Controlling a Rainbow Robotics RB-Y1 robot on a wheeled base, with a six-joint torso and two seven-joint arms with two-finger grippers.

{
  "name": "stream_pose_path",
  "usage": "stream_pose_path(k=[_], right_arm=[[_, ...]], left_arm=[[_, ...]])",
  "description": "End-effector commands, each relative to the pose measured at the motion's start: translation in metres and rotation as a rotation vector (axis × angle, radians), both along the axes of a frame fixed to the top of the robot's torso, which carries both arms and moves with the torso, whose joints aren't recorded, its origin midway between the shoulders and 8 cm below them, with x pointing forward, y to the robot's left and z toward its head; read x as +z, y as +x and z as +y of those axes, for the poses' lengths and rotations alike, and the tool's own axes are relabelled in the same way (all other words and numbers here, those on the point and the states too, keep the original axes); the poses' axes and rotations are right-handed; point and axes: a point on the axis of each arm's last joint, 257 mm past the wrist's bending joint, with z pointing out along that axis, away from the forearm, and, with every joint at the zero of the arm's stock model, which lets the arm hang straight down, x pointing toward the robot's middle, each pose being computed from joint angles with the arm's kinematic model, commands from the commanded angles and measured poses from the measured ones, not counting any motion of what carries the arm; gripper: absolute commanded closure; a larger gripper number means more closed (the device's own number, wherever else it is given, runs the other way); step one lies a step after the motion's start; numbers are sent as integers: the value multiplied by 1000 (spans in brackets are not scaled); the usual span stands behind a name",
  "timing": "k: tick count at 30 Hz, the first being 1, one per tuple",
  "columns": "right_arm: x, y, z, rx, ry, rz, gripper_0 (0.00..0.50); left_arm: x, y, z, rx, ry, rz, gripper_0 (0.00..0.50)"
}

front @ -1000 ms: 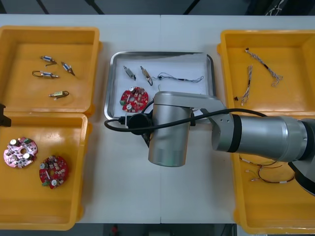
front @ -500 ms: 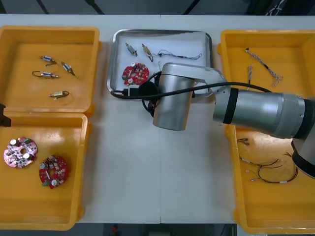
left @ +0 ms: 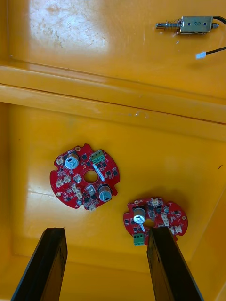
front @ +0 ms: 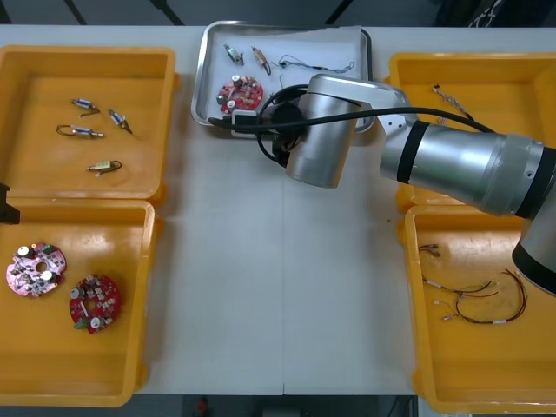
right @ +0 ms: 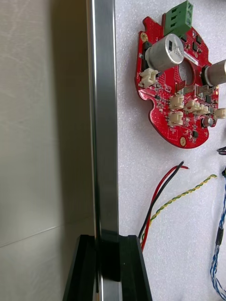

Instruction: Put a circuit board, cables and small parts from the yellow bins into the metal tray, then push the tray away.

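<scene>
The metal tray (front: 202, 74), white inside, lies at the table's far edge. It holds a red circuit board (front: 240, 93), two small metal parts (front: 233, 54) and a thin cable (front: 317, 65). My right arm's wrist (front: 321, 130) reaches across to the tray's near rim. In the right wrist view my right gripper (right: 107, 242) is shut on the tray rim (right: 103, 117), one finger on each side of it. Inside lie the circuit board (right: 176, 89), a red, black and yellow cable (right: 162, 197) and a blue and white cable (right: 219, 254). My left gripper (left: 106, 231) hangs open above two circuit boards (left: 84, 176).
The far left yellow bin (front: 43, 165) holds several small metal parts (front: 82, 132). Two circuit boards (front: 35, 268) lie in the near left bin (front: 87, 365). The far right bin (front: 512, 95) has twisted cables (front: 465, 113); the near right bin (front: 469, 365) has red and yellow cables (front: 473, 300).
The tray has slid away toward the table's far edge, with my right gripper on its near rim moving along. The left arm has not moved.
</scene>
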Motion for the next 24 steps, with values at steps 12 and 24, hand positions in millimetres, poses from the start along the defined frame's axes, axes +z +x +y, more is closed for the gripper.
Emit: stream_pose_path(k=[12, 24], right_arm=[[41, 13, 31, 100, -8, -97, 500], [46, 13, 20, 50, -19, -84, 33]], left_arm=[[5, 3, -5, -62, 20, -24, 0], [5, 3, -5, -62, 20, -24, 0]])
